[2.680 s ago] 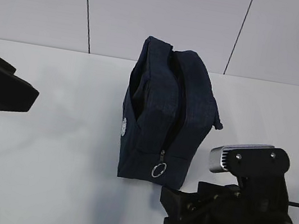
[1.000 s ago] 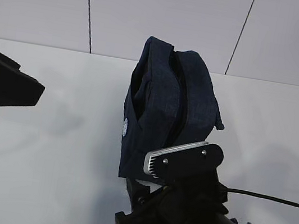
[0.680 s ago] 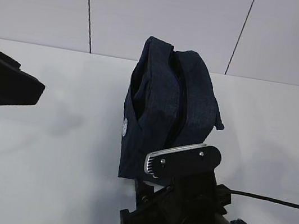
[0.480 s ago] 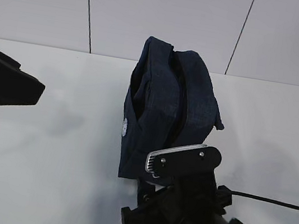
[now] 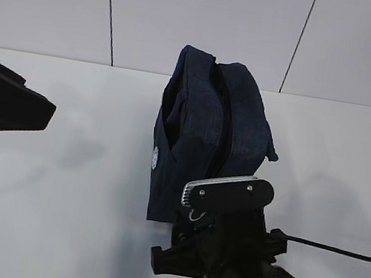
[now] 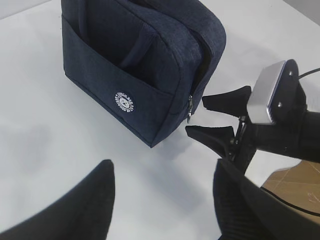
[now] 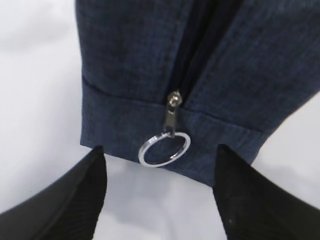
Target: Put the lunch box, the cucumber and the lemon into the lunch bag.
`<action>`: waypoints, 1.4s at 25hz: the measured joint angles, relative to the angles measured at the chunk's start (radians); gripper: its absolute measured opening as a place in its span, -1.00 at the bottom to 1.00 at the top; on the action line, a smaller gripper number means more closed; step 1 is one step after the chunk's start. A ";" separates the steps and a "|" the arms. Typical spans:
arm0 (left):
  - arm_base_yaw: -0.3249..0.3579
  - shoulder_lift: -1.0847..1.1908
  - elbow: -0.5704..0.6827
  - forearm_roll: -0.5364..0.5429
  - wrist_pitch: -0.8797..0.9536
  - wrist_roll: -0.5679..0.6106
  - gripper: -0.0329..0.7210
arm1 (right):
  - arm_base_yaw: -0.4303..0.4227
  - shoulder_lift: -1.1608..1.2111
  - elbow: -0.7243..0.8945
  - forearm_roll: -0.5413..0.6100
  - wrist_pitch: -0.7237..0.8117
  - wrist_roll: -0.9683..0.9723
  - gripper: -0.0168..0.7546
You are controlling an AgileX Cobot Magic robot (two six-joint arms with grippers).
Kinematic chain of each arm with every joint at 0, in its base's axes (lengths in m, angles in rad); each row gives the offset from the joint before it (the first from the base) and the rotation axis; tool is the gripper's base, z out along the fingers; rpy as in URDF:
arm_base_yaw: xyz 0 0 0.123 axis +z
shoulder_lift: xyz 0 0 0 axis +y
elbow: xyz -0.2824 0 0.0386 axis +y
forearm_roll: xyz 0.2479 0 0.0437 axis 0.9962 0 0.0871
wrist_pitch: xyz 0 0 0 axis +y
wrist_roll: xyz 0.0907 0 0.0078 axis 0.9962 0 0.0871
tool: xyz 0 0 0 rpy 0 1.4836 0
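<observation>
The dark navy lunch bag (image 5: 208, 132) stands upright mid-table, its zippered end toward me. A silver ring zipper pull (image 7: 164, 148) hangs low on that end. My right gripper (image 7: 160, 152) is open at the bag's bottom edge, one finger on each side of the ring, neither touching it. In the left wrist view the right gripper (image 6: 196, 116) faces the zipper end of the lunch bag (image 6: 135, 60). My left gripper (image 6: 162, 167) is open and empty over bare table, left of the bag. The lunch box, cucumber and lemon are out of view.
The white table (image 5: 58, 182) runs back to a white panelled wall (image 5: 204, 22). A black cable (image 5: 337, 249) trails right from the right arm. The left arm (image 5: 0, 106) shows at the left edge. The table's edge with brown floor (image 6: 297, 185) appears beyond the right arm.
My right gripper has swung in from the right to the bag's near end and crept slightly closer to the ring. The left arm and the bag have stayed put.
</observation>
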 joint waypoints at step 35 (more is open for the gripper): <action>0.000 0.000 0.000 0.000 0.003 0.000 0.25 | 0.000 0.075 -0.054 0.091 -0.056 0.000 0.16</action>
